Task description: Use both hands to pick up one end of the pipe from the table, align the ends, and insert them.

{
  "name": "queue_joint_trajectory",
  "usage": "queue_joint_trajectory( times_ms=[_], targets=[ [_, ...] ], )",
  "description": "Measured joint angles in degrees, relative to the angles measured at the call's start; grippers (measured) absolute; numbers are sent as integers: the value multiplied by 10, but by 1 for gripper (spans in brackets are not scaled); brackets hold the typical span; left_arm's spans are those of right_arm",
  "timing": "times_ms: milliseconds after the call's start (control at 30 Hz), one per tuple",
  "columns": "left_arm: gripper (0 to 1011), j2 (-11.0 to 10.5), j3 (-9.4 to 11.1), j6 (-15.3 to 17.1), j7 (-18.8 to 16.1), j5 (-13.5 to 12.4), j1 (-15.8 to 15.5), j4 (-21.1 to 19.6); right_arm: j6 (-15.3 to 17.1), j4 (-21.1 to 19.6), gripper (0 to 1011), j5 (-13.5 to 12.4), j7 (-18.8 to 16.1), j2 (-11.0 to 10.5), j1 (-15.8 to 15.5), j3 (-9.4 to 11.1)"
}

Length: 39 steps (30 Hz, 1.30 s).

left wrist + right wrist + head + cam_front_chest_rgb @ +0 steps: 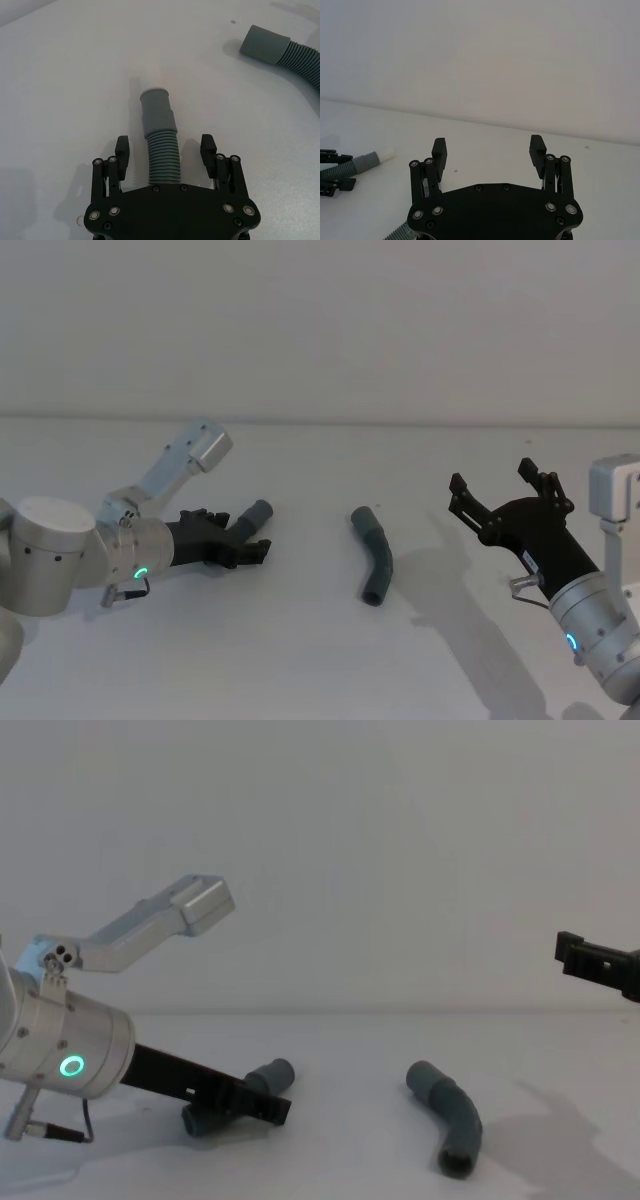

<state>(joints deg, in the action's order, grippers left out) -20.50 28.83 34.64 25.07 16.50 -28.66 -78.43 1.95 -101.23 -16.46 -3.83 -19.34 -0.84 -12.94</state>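
The straight pipe [256, 515] lies on the white table [320, 660] at the left. Its ribbed body [162, 150] runs between the fingers of my left gripper [245, 533], which is low over the table and open, with a gap on each side of the hose. The smooth cuff end [156, 112] points away from that gripper. The bent pipe [373, 555] lies alone at the table's middle, its cuff [264, 44] in the left wrist view. My right gripper [492, 477] hovers above the table to the right of the bent pipe, open and holding nothing [488, 148].
A plain white wall rises behind the table. Bare table surface [340, 1160] lies between the two hose pieces and in front of them. The left arm's silver wrist-camera mount sticks up over the left side.
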Motion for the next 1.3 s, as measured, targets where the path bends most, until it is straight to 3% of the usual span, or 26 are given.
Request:
queue_joint_trajectory(
  times_ms=[667,967,1300],
  targets=[
    [727,1,1,-1,0,0,0,1,7,-4,1000,1,0,2,2,-3],
    [671,1,1,-1,0,0,0,1,62,-23,1000,2,1,12,16,-16],
    [602,1,1,-1,0,0,0,1,174,-55,1000,-9,15,29,26,-24]
  ],
)
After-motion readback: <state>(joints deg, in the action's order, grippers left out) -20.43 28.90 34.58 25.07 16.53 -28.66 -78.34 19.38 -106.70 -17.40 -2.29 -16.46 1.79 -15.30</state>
